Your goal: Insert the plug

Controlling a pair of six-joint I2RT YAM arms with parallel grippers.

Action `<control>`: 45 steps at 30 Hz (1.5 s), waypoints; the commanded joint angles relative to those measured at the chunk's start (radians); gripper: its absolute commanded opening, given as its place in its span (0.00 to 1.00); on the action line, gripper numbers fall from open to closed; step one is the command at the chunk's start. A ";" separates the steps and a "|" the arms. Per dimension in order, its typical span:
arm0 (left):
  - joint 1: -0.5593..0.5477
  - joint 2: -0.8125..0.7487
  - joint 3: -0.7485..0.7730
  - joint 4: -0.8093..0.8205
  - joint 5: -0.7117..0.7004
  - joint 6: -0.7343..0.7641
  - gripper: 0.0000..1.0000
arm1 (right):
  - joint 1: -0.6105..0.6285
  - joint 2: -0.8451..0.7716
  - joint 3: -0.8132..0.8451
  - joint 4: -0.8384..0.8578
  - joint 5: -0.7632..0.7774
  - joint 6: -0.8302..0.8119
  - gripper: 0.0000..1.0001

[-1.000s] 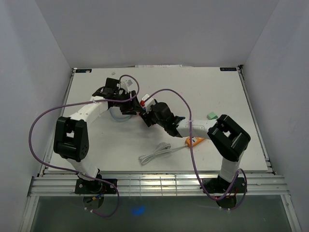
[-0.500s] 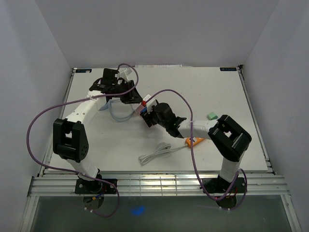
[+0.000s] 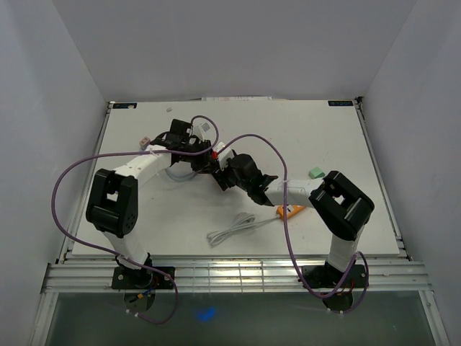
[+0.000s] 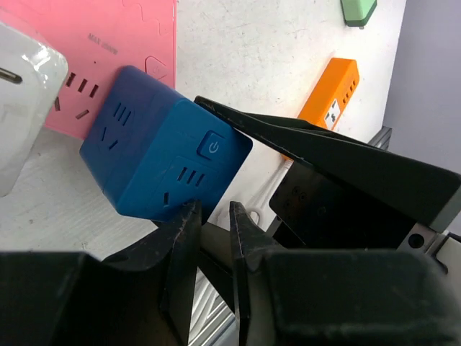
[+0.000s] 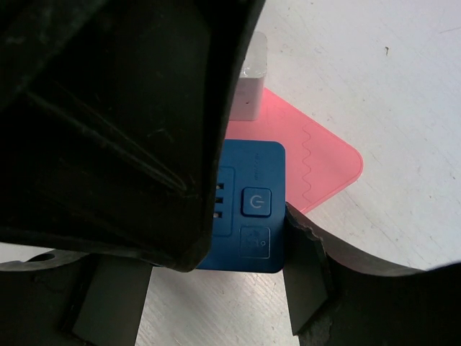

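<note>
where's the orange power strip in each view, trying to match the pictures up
Top external: the orange power strip lies right of centre, partly under the right arm.
Left wrist: the orange power strip is upper right.
Right wrist: not in it.
Shared landmark: the blue socket cube beside the pink board, in both wrist views.

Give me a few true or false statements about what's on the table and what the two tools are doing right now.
1. The right tool grips a blue socket cube. True.
2. The left tool is wide open. False: it is shut, with nothing held.
3. An orange power strip lies on the table. True.
4. The green item sits on the pink strip. False: it lies on the bare table, well apart from it.
</note>
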 commanded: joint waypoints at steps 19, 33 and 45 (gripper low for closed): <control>-0.014 -0.076 -0.007 -0.004 -0.027 -0.003 0.33 | -0.005 0.090 -0.097 -0.194 -0.044 0.035 0.08; -0.025 -0.080 -0.114 0.057 -0.050 -0.036 0.32 | -0.005 0.093 -0.142 -0.133 0.036 0.049 0.09; -0.025 -0.048 -0.014 -0.028 -0.056 0.010 0.32 | -0.005 0.007 -0.128 -0.144 0.013 0.053 0.47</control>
